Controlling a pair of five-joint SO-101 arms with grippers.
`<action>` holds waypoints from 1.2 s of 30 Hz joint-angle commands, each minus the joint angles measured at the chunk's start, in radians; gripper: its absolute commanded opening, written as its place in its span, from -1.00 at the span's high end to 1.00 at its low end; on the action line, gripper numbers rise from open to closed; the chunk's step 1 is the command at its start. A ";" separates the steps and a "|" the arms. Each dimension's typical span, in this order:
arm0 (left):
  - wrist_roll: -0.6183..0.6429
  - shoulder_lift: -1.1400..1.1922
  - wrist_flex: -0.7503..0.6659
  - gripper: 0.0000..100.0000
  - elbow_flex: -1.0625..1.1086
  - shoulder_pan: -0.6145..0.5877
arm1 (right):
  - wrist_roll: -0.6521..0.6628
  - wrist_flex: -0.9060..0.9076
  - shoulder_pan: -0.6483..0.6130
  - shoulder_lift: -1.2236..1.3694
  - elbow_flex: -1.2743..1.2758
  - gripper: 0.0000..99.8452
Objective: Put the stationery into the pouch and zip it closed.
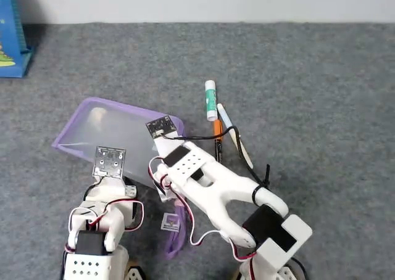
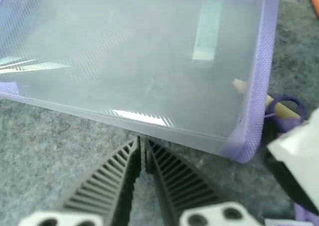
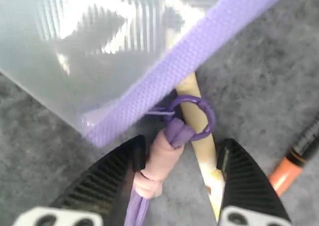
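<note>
The translucent pouch (image 1: 108, 129) with purple trim lies left of centre. My left gripper (image 2: 142, 146) is shut, its tips against the pouch's near edge (image 2: 149, 129); I see no fold between them. My right gripper (image 3: 182, 144) is open at the pouch's right corner (image 3: 164, 81). Between its fingers lie the purple zip-pull ring (image 3: 197, 116), its knotted cord (image 3: 159, 161) and a cream pen (image 3: 199, 146). To the right of the pouch lie a green-and-white glue stick (image 1: 210, 99), an orange-and-black marker (image 1: 217, 129) and a white pen (image 1: 237, 143).
A blue box (image 1: 9, 42) stands at the far left edge. A purple strap (image 1: 176, 234) trails toward the arm bases under the right arm (image 1: 222, 190). Grey felt covers the table, with open room at the right and back.
</note>
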 commanded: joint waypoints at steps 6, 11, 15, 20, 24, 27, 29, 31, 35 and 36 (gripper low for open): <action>-0.002 -0.011 0.003 0.97 -0.010 -0.003 | -0.012 0.170 -0.004 -0.200 -0.077 0.52; -0.002 -0.011 0.003 0.97 -0.010 -0.003 | -0.014 0.162 -0.031 -0.177 -0.041 0.52; -0.002 -0.011 0.003 0.97 -0.010 -0.003 | -0.014 0.114 -0.081 -0.120 -0.040 0.52; -0.002 -0.011 0.003 0.97 -0.010 -0.009 | -0.061 0.028 -0.084 -0.010 -0.040 0.52; -0.002 -0.011 0.003 0.97 -0.010 -0.009 | -0.071 0.031 -0.084 0.068 -0.041 0.52; -0.002 -0.011 0.003 0.97 -0.010 -0.009 | -0.071 0.036 -0.084 0.090 -0.041 0.53; -0.002 -0.011 0.003 0.97 -0.010 -0.009 | -0.071 0.036 -0.084 0.090 -0.041 0.65; -0.002 -0.011 0.003 0.97 -0.010 -0.009 | -0.069 0.031 -0.084 0.090 -0.044 0.82; -0.002 -0.011 0.003 0.97 -0.010 -0.009 | -0.068 0.038 -0.082 0.087 -0.044 0.95; -0.002 -0.011 0.003 0.97 -0.010 -0.009 | -0.068 0.038 -0.081 0.082 -0.043 0.95</action>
